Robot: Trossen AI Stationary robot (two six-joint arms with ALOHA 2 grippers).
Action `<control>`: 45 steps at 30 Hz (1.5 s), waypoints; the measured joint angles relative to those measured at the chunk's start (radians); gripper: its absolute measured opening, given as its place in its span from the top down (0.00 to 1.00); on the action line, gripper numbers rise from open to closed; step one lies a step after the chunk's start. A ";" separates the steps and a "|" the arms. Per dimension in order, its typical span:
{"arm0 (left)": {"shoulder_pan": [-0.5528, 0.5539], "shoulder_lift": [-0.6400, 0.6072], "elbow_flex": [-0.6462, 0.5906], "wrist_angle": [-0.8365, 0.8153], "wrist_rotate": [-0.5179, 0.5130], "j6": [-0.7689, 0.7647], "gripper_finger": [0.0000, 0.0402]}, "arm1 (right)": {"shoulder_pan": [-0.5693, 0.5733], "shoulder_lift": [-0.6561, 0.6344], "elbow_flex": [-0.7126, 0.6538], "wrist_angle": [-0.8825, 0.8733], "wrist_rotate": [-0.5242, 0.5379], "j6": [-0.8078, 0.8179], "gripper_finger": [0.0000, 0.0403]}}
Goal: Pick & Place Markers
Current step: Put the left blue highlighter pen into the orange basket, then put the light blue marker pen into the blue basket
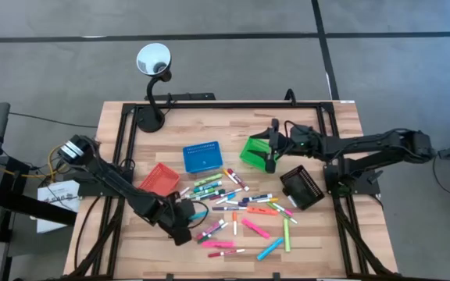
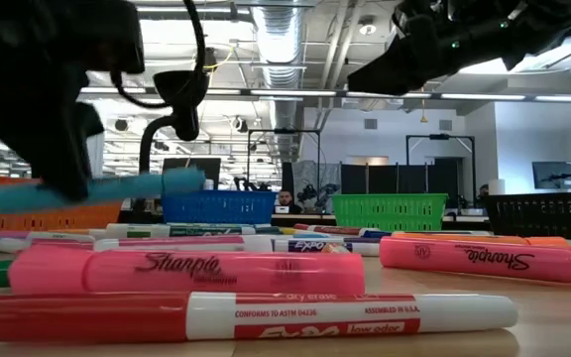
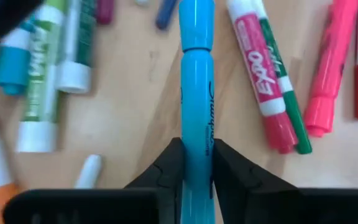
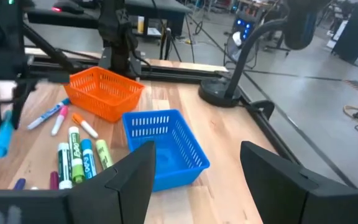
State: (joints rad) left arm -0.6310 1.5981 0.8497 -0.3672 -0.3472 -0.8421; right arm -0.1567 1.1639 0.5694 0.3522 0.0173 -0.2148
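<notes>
One blue marker (image 3: 197, 93) clamped between the left gripper (image 1: 184, 221) jaws and lifted clear of the tabletop (image 1: 319, 250) at lower left of the high view, right gripper (image 1: 270, 152) gaping empty over the green basket (image 1: 254, 150); next, probably, carriage to the blue basket (image 1: 202, 157).
</notes>
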 joint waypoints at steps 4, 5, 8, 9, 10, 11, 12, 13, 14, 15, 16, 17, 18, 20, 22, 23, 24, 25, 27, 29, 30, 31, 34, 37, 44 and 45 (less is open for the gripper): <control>0.042 -0.104 0.000 -0.124 -0.057 -0.008 0.81 | 0.010 0.003 0.000 0.003 0.000 0.031 0.44; 0.053 -0.131 0.000 -0.169 -0.063 -0.024 0.81 | 0.013 0.001 0.000 0.001 0.000 0.036 0.44; 0.091 -0.224 0.000 -0.304 -0.076 -0.085 0.82 | 0.027 0.000 0.000 0.004 0.000 0.040 0.44; 0.101 -0.252 0.000 -0.342 -0.082 -0.087 0.82 | 0.032 0.001 0.000 0.002 0.000 0.040 0.44; 0.105 -0.276 0.000 -0.379 -0.087 -0.084 0.82 | 0.037 0.003 0.000 0.000 0.000 0.040 0.44; 0.103 -0.300 0.000 -0.413 -0.087 -0.083 0.82 | 0.040 0.009 0.000 0.001 0.000 0.040 0.44; 0.101 -0.322 0.000 -0.444 -0.087 -0.084 0.82 | 0.045 0.016 0.000 0.003 0.000 0.040 0.44; 0.101 -0.342 0.000 -0.476 -0.087 -0.092 0.82 | 0.048 0.018 0.000 -0.005 0.000 0.040 0.44; 0.101 -0.360 0.000 -0.510 -0.088 -0.110 0.82 | 0.052 0.022 0.000 -0.003 0.000 0.040 0.44; 0.102 -0.375 0.000 -0.544 -0.091 -0.135 0.82 | 0.054 0.028 0.000 0.004 0.000 0.040 0.44; 0.102 -0.389 0.000 -0.587 -0.092 -0.169 0.82 | 0.058 0.034 0.000 0.004 0.000 0.040 0.44; 0.100 -0.403 0.000 -0.633 -0.091 -0.208 0.82 | 0.061 0.036 0.000 -0.004 0.000 0.042 0.44; 0.099 -0.414 0.000 -0.679 -0.085 -0.247 0.82 | 0.065 0.037 -0.001 -0.007 0.000 0.044 0.44; 0.099 -0.434 -0.018 -0.737 -0.050 -0.325 0.82 | 0.073 0.036 0.000 0.001 0.000 0.058 0.44; 0.100 -0.451 -0.065 -0.743 -0.013 -0.374 0.81 | 0.081 0.035 0.000 -0.002 0.000 0.065 0.44; 0.099 -0.453 -0.094 -0.736 -0.002 -0.395 0.81 | 0.085 0.034 0.000 -0.002 0.000 0.065 0.44; 0.099 -0.453 -0.127 -0.722 0.004 -0.414 0.81 | 0.088 0.034 0.000 0.003 0.000 0.065 0.44; 0.100 -0.452 -0.160 -0.706 0.005 -0.428 0.81 | 0.091 0.033 0.000 0.003 0.000 0.061 0.44; 0.111 -0.452 -0.218 -0.644 0.004 -0.442 0.80 | 0.092 0.033 0.000 0.000 0.000 0.059 0.44; 0.126 -0.452 -0.253 -0.569 0.007 -0.443 0.80 | 0.091 0.033 0.000 0.008 0.000 0.059 0.44; 0.130 -0.452 -0.262 -0.548 0.008 -0.443 0.80 | 0.091 0.033 0.000 0.014 0.000 0.059 0.44; 0.133 -0.452 -0.271 -0.533 0.009 -0.440 0.80 | 0.091 0.033 0.000 0.022 0.000 0.059 0.44; 0.138 -0.453 -0.289 -0.514 0.011 -0.432 0.80 | 0.091 0.033 0.000 0.037 -0.005 0.057 0.44; 0.138 -0.453 -0.307 -0.511 0.011 -0.431 0.76 | 0.091 0.033 0.000 0.038 -0.039 0.050 0.44; 0.138 -0.453 -0.311 -0.487 0.011 -0.431 0.66 | 0.091 0.036 0.000 0.038 -0.082 0.050 0.44; 0.138 -0.453 -0.308 -0.487 0.011 -0.426 0.65 | 0.092 0.036 0.000 0.038 -0.082 0.050 0.44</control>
State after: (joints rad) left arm -0.4934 1.1454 0.5420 -0.8545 -0.3358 -1.2684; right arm -0.0649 1.1999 0.5694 0.3906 -0.0648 -0.1650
